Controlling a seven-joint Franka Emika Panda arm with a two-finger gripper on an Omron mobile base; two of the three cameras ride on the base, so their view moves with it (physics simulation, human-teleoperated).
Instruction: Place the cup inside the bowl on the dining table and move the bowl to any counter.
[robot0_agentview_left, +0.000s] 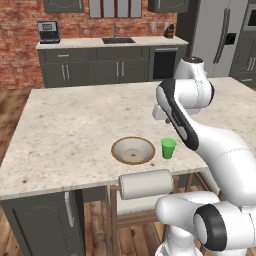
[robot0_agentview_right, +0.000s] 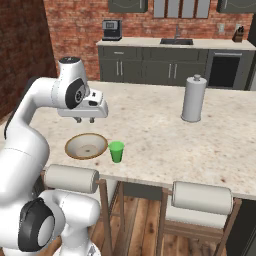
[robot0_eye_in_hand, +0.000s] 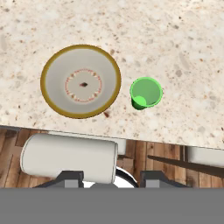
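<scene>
Hand (robot0_agentview_right: 84, 120) fingers apart, empty, above one bowl (robot0_eye_in_hand: 81, 81), one cup (robot0_eye_in_hand: 146, 92) beside it

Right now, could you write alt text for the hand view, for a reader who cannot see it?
A small green cup stands upright beside a wide tan-rimmed bowl, apart from it, on the speckled dining table near its edge. A padded stool back lies below that edge.

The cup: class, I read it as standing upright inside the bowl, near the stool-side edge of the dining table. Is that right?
Not quite. The cup stands upright beside the bowl, apart from it, not inside; the hand view shows bare table between them. The rest holds: both sit near the stool-side edge of the dining table.
</scene>
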